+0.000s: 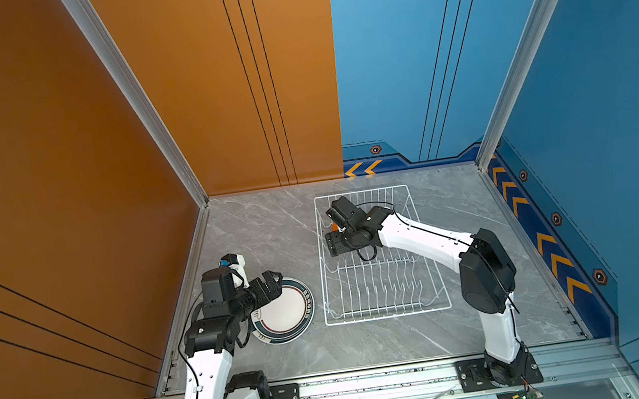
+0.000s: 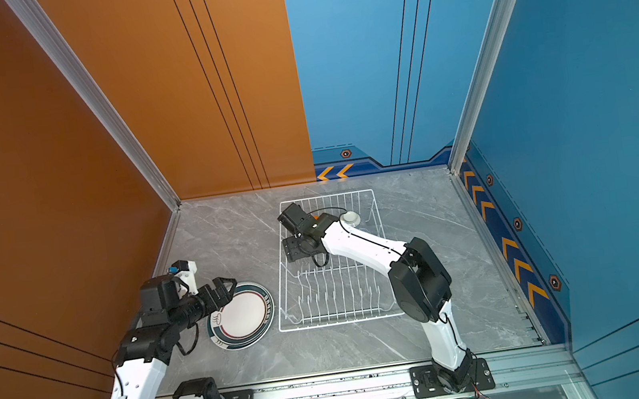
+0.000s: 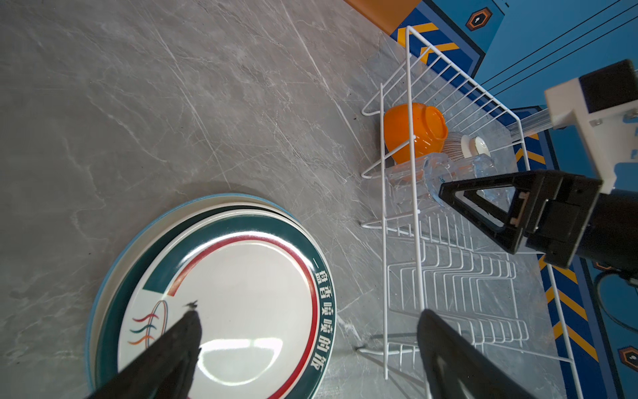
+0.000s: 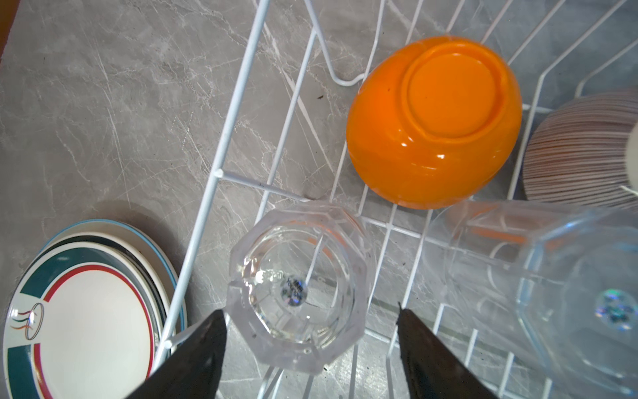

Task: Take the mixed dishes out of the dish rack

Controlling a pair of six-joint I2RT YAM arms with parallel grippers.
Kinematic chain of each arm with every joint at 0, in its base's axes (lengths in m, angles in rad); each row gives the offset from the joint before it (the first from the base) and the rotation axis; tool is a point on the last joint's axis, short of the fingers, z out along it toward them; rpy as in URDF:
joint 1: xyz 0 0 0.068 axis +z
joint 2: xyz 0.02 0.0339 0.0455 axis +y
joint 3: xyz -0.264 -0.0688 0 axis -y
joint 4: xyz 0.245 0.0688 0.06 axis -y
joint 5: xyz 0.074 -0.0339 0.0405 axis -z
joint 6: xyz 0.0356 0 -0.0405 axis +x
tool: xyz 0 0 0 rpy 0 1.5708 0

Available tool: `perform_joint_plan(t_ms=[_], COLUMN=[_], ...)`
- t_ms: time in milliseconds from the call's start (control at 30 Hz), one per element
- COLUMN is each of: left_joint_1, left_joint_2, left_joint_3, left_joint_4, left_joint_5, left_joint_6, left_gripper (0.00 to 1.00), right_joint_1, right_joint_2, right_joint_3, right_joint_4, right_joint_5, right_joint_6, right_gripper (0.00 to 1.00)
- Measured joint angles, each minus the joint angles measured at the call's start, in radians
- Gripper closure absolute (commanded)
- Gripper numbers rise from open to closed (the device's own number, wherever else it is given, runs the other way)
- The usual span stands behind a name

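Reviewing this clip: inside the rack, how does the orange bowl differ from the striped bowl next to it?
The orange bowl is plain glossy orange; the striped bowl is pale with fine brownish lines. The orange bowl looks larger, though the striped bowl is partly cut off. The orange bowl sits nearer the dish rack wall by the stacked plates; the striped bowl further in. Both are turned base up.

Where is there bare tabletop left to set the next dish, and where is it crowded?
Bare marble lies behind the plates, left of the rack; in front of plates and rack; and right of the rack. Crowded: the rack's far end, with bowls and cups.
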Motion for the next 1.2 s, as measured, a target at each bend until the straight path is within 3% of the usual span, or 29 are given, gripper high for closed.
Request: perform_joint_plan(t_ms=[533, 1200], left_joint_1=[0.009, 0.043], left_joint_2=[0.013, 0.031], left_joint_3=[0.000, 0.000], left_joint_4=[0.000, 0.000], left_joint_5=[-0.008, -0.011], left_joint_6=[-0.003, -0.010], left_gripper=[0.02, 0.02], right_joint_1=[0.006, 0.019], right_joint_2=[0.095, 0.109], right_joint_3=[0.085, 0.098], right_joint_4=[-0.011, -0.019], right_joint_5=[0.047, 0.106], right_joint_6=[-0.030, -0.056], right_gripper=[0.26, 0.30])
